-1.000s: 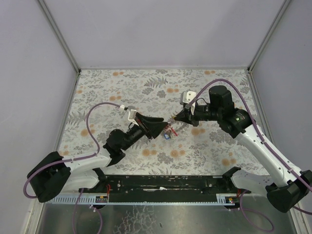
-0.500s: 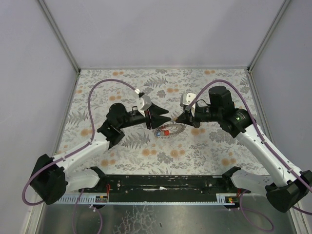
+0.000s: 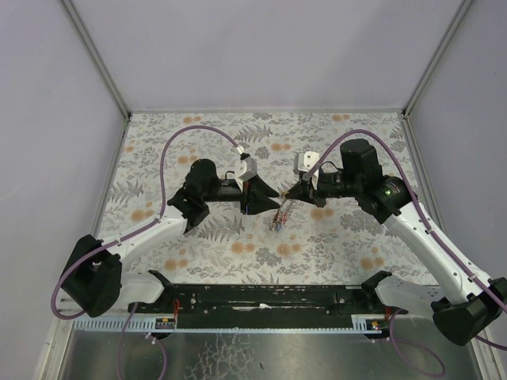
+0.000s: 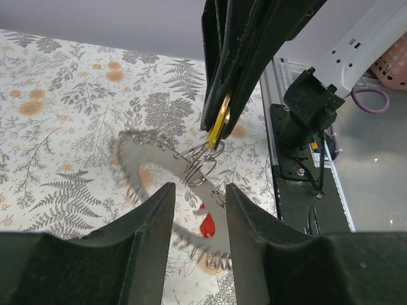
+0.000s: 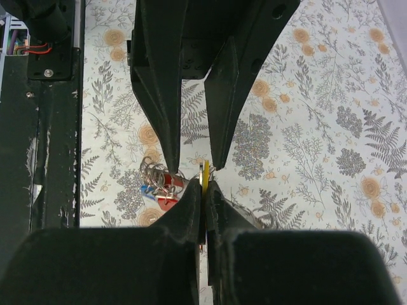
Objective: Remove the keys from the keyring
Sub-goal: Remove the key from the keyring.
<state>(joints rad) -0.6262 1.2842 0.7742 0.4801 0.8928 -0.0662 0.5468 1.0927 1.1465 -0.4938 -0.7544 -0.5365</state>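
Your right jaws are pinched shut on the yellow key [image 5: 205, 173], holding its thin edge between the tips. A cluster of small wire loops [image 4: 202, 164] hangs from that key. The keyring [image 4: 149, 159] hangs tilted from the loops, and its ridged edge is plain in your left wrist view. A red key [image 4: 206, 223] shows by the ring's lower arc. In the right wrist view a blue key [image 5: 147, 189] sits just beside the red one.

Your left jaws stand open and point at the right ones. Their tips flank the yellow key, one just beside the loops and the other on the opposite side, and neither is closed on anything.

From above, the keyring shows edge-on between the two arms, slanting down toward the floral desk [image 3: 356, 245]. You cannot tell whether its lower end touches the surface.
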